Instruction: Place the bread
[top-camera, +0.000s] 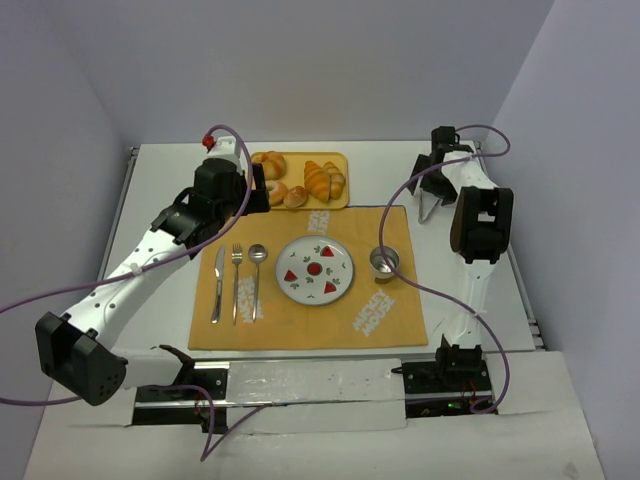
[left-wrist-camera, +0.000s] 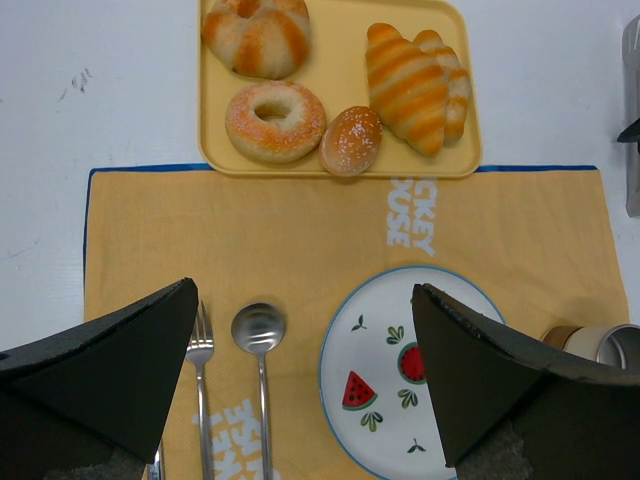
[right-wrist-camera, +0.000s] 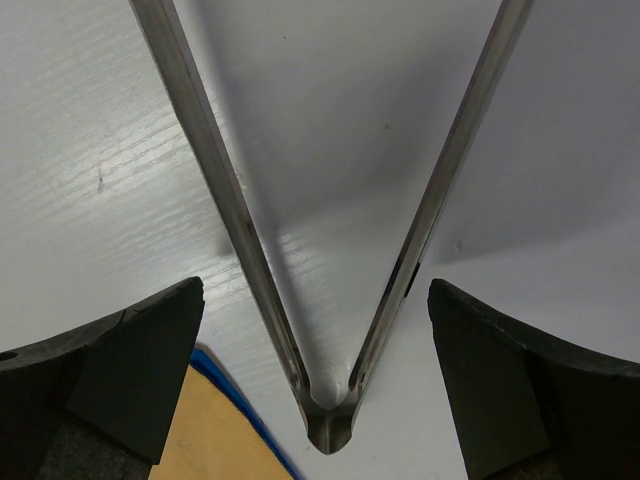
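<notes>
Closest to the left wrist camera stand the two dark fingers (left-wrist-camera: 120, 360) of the left gripper (left-wrist-camera: 305, 290), wide apart, with nothing between them. Under them lies the orange placemat (left-wrist-camera: 250, 230) with a fork (left-wrist-camera: 200, 350), a spoon (left-wrist-camera: 258, 328) and the plate (left-wrist-camera: 380, 300). Farther on, at the placemat's far edge, is a yellow tray (left-wrist-camera: 340, 60). The bread (left-wrist-camera: 405, 90) lies in its right part, beside other rolls and well apart from both grippers. The left arm (top-camera: 150, 250) reaches from its base at the near left slantwise toward the tray, its wrist above the placemat's far left corner.

On the other side, the right gripper (right-wrist-camera: 312, 290) is also fully spread. Metal tongs (right-wrist-camera: 210, 180) lie on the white table (right-wrist-camera: 80, 150) between its fingers (right-wrist-camera: 500, 380), with a gap on each side. The right arm (top-camera: 480, 225) rises from the near right, bends at the elbow, and points its gripper down just past the placemat's far right corner.
</notes>
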